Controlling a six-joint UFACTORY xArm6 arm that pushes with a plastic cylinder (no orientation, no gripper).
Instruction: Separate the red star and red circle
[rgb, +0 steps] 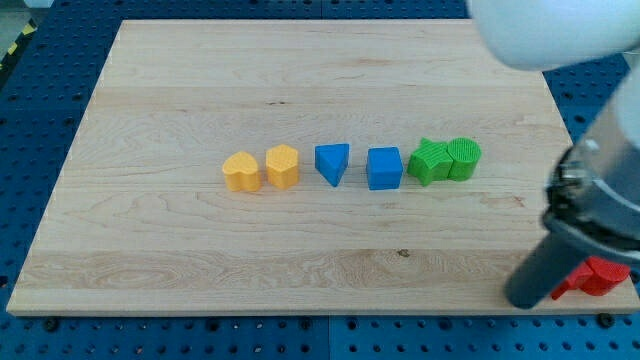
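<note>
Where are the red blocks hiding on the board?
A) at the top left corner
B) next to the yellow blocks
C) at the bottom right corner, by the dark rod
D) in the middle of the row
C: the red blocks peek out at the board's bottom right corner, partly hidden behind the dark rod, right beside my tip; their shapes cannot be made out.

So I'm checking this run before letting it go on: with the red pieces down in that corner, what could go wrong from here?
1. The red blocks sit right at the board's bottom-right edge; a push toward the view's right or bottom could slide one off.
2. My tip and the rod hide part of the red pieces, so I cannot tell star from circle or see any gap between them.
3. My tip is itself near the edge, leaving little room to work.
</note>
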